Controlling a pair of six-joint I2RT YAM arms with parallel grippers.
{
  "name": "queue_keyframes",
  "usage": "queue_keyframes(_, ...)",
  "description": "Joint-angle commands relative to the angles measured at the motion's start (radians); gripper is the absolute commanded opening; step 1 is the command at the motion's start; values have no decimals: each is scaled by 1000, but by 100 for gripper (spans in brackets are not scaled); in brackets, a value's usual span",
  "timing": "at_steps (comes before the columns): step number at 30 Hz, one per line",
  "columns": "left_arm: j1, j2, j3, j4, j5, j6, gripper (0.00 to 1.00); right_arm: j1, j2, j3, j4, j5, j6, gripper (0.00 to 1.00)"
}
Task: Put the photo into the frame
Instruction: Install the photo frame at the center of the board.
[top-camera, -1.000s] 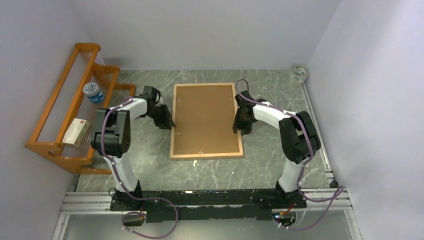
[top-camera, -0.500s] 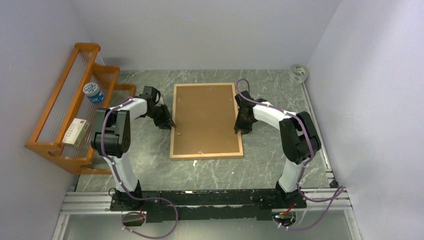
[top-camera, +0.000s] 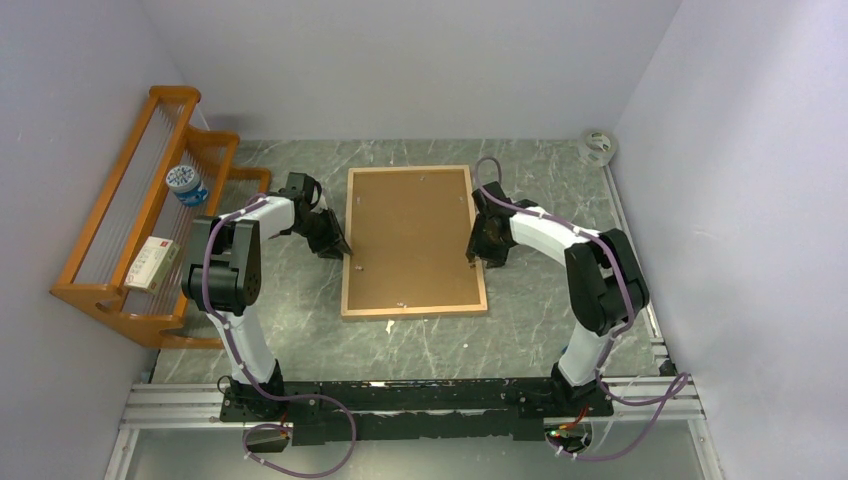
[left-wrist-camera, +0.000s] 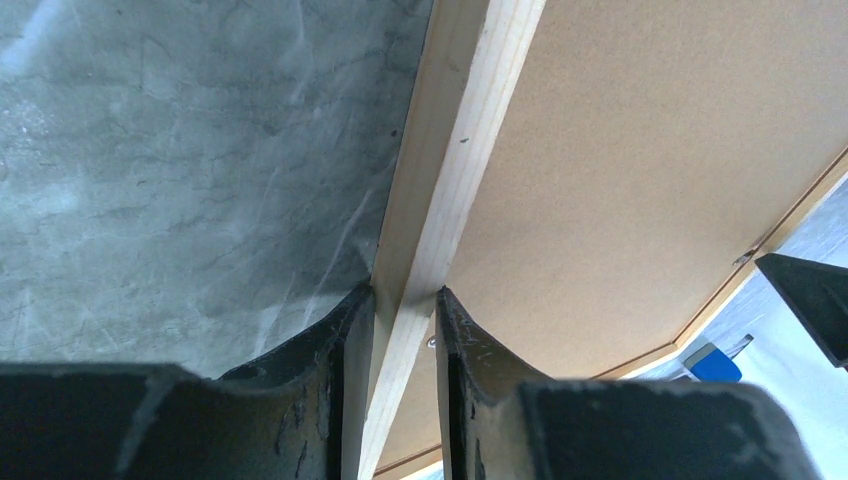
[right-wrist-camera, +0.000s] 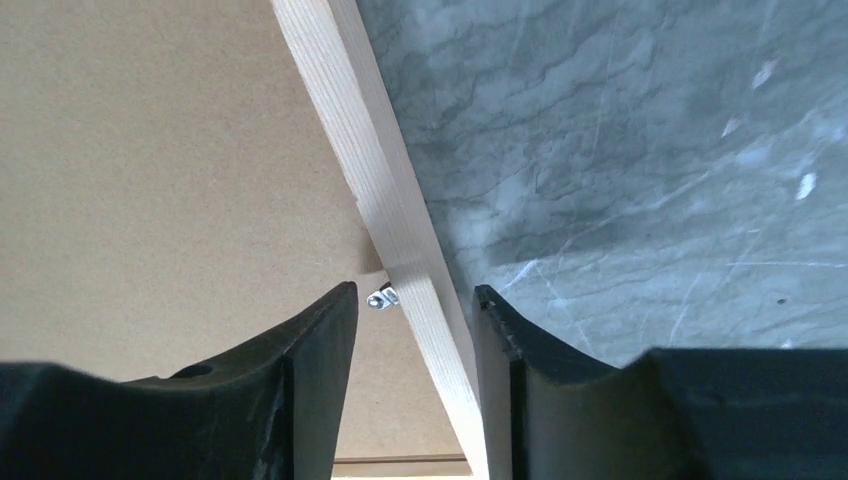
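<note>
Where frame (top-camera: 414, 311) lies flat, backing board (top-camera: 412, 235) inside

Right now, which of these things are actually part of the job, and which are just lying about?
Part of the job: the frame, back up, brown backing board in it; left arm and right arm, jaws astride its side rails. The photo isn't in view.
Lying about: orange rack, blue tub, small box, tape roll.

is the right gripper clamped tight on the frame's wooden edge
No, the right gripper straddles the frame rail, with a visible gap between the wood and the finger over the backing board.
</note>
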Motion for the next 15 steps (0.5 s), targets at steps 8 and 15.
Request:
queue_keyframes(8, -11, 11, 13, -45, -5, -17, 43, -30, 73, 261, 17, 116, -145, 67)
queue_keyframes(15, -1, 33, 89, -61, -9, 13, 59, -59, 252, 479, 58, 69, -241, 68)
